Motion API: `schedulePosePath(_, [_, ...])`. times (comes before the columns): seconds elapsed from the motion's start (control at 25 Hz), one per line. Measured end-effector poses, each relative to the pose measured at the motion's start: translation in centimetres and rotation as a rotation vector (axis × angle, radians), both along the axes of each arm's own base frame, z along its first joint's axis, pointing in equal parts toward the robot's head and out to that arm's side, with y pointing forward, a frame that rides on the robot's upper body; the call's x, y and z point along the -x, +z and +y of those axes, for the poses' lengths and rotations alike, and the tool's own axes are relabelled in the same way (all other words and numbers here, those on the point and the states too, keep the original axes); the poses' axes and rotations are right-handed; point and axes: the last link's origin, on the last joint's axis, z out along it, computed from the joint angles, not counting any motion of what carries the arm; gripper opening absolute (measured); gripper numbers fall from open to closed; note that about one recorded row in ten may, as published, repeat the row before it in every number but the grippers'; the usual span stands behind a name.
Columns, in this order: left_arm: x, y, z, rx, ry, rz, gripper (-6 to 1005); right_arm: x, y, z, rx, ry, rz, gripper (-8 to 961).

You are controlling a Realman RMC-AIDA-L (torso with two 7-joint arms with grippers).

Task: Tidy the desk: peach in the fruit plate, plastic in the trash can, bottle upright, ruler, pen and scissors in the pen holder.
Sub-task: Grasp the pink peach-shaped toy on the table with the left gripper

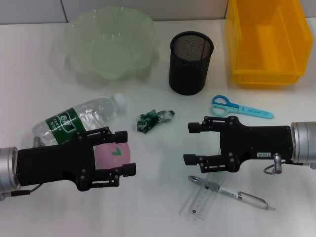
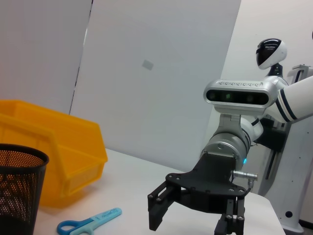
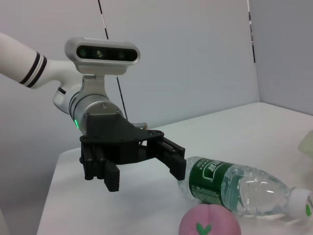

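Ruler (image 1: 200, 201) and pen (image 1: 231, 193) lie nearest the head cam, at 5 o'clock on the surface (image 1: 29, 64), pen crossing the clear ruler's upper end. Just above them hangs the right gripper (image 1: 195, 143), fingers spread wide, holding nothing; prob. staged for the stationery jobs. Left gripper (image 1: 126, 154) sits at 7 o'clock, fingers apart, straddling the peach (image 1: 113, 154) w/o clamping it, judging by the right wrist view, where the peach (image 3: 209, 221) sits in front of the fingers. Looks like a pre-grasp for the peach; the fruit plate (image 1: 109, 47) is far off at 11 o'clock. Peach is pink, round, green leaf mark on top. Bottle (image 1: 79, 121) lies on its side just behind it, clear w/ green label, white cap. Crumpled plastic (image 1: 155, 120) sits near centre. Scissors (image 1: 240, 108), blue handles, lie at 3 o'clock; black mesh pen holder (image 1: 191, 62) at 12–1; yellow trash can (image 1: 264, 42) at 2.
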Motion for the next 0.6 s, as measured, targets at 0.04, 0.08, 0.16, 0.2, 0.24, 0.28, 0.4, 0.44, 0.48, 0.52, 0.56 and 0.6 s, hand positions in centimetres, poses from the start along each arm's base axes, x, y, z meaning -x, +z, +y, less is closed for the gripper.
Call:
schedulePosePath(0.04, [0.00, 0.00, 0.00, 0.000, 0.000, 0.000, 784, 0.00, 0.00, 0.00, 0.000, 0.000, 0.000, 786])
schedulePosePath(0.08, [-0.01, 0.00, 0.00, 0.000, 0.000, 0.000, 784, 0.00, 0.00, -0.01, 0.001, 0.000, 0.000, 786])
schedulePosePath(0.16, [-0.01, 0.00, -0.01, 0.001, -0.001, -0.001, 783, 0.00, -0.01, -0.01, 0.001, 0.001, 0.000, 786])
schedulePosePath(0.2, [-0.02, 0.01, -0.01, 0.001, -0.001, -0.001, 783, 0.00, 0.00, -0.01, 0.001, 0.001, 0.000, 786])
schedulePosePath(0.24, [-0.03, 0.01, -0.02, 0.001, -0.001, -0.002, 783, 0.00, 0.00, -0.02, 0.001, 0.001, 0.000, 786])
schedulePosePath(0.28, [-0.04, 0.02, -0.04, 0.002, -0.002, -0.003, 783, 0.01, 0.00, -0.02, 0.001, 0.001, 0.000, 786])
schedulePosePath(0.4, [-0.10, 0.05, -0.10, 0.005, -0.005, -0.007, 783, 0.01, 0.00, -0.02, 0.001, 0.001, 0.000, 786])
schedulePosePath(0.44, [-0.12, 0.05, -0.12, 0.006, -0.006, -0.009, 783, 0.01, 0.01, -0.02, 0.001, 0.001, 0.001, 786])
schedulePosePath(0.48, [-0.14, 0.07, -0.14, 0.007, -0.008, -0.010, 783, 0.01, 0.01, -0.01, 0.000, 0.000, 0.001, 786])
schedulePosePath(0.52, [-0.17, 0.08, -0.17, 0.008, -0.009, -0.012, 783, 0.01, 0.02, 0.00, 0.000, 0.000, 0.002, 786])
schedulePosePath(0.56, [-0.24, 0.11, -0.22, 0.011, -0.013, -0.017, 783, 0.01, 0.04, 0.01, -0.001, -0.001, 0.002, 785])
schedulePosePath(0.6, [-0.32, 0.13, -0.25, 0.014, -0.017, -0.022, 783, 0.01, 0.05, 0.02, -0.002, -0.001, 0.003, 785])
